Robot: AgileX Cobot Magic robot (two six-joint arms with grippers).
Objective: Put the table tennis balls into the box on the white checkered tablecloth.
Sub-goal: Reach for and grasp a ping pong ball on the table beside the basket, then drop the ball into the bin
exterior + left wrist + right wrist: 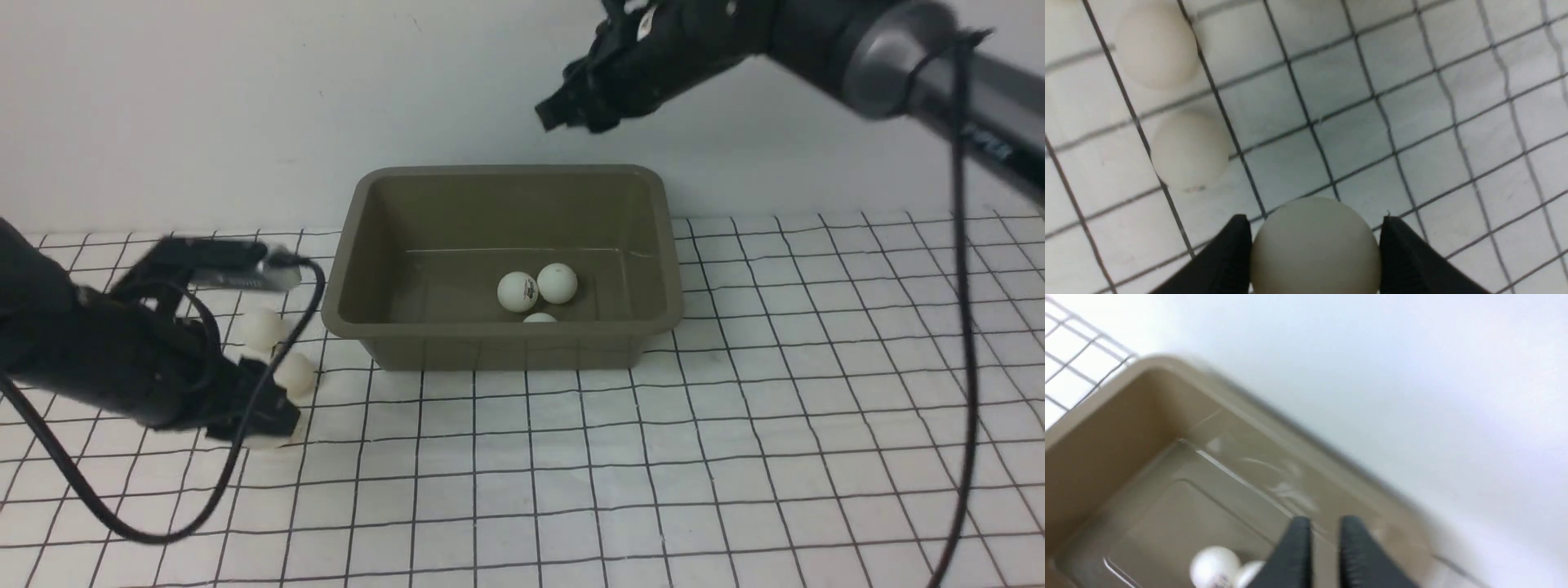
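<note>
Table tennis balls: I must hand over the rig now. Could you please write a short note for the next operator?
Left tool: closed on one ball, low at the white checkered tablecloth, left of the box.
Right tool: nearly shut, empty, raised over the box.
Done: three balls lie in the box.
Left: carry that ball to the box, then the two loose balls beside the left tool. More may be hidden behind the arm.

Front camera faces forward; right wrist shares the box (490, 351)
</note>
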